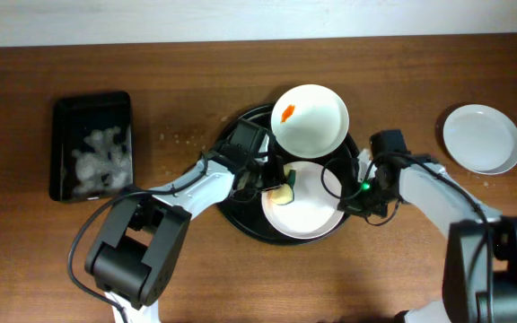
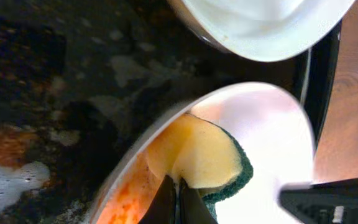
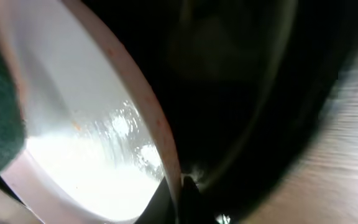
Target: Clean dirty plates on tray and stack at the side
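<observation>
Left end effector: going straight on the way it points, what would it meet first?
The left end effector is shut on the sponge, which lies against the near plate; past that plate's bare white surface, probably the second plate's rim, though depth is unclear.

Bench [image 1: 196,81]: brown wood, grain showing, soft sheen.
Tray [image 1: 243,222]: black, smooth, wet, with patches of foam.
Lower plate [image 1: 308,215]: white, smooth, glossy, with bright glare.
Upper plate [image 1: 317,130]: white, smooth, glossy.
Sponge [image 1: 283,193]: yellow porous foam, rough dark-green scouring layer.
Rectangular tray [image 1: 88,109]: black, glossy.
</observation>
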{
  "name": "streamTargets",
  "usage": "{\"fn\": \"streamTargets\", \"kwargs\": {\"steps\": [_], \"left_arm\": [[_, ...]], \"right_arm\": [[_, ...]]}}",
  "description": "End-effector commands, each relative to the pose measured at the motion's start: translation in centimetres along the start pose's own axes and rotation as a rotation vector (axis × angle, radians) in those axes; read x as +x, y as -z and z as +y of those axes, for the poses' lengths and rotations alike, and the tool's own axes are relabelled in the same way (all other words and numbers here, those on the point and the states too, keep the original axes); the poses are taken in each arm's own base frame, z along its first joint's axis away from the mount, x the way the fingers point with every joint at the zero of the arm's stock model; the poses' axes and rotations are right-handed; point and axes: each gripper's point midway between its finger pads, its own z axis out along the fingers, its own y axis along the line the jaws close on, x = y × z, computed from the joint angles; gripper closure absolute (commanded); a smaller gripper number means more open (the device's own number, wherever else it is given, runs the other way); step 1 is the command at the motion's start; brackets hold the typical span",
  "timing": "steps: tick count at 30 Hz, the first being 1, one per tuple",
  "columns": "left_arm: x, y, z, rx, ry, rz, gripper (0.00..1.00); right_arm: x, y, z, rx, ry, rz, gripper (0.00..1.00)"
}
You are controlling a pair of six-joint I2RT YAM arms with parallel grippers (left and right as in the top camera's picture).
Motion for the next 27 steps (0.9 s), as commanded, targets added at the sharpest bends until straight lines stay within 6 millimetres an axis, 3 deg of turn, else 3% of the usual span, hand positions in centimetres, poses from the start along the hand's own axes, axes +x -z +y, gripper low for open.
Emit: {"fn": "streamTargets", "kwargs": {"steps": [1,7,11,14,20,27], "left_arm": [[-0.5,0.3,-0.8,0.016,-0.018,-0.004,0.98],[-1.5,3.6,-3.4,0.028,-0.154,-0.081,0.98],[-0.6,2.9,-3.8,-0.027,-0.239,-0.092,0.99],[0.2,2.1,-3.9,-0.078,-0.309,-0.093,0.99],[0.7,1.1,-1.9,-0.219,-0.323,-0.105,0.99],[-0.2,2.1,1.3,-0.403,-0.311,-0.152,0.99]], "right_arm": [[-2.9,4.8,0.5,0.128,0.048,-0.175,0.96],[-3.2,6.6,1.5,0.329,0.100,-0.258,0.96],[-3.0,7.0,3.2,0.383,0.161,-0.291,0.96],[-2.7,7.4,3.5,0.410,0.155,-0.297,0.96],[-2.3,8.2,3.6,0.423,0.154,-0.278,0.96],[-2.6,9.7,4.0,0.442,0.164,-0.287,0.96]]}}
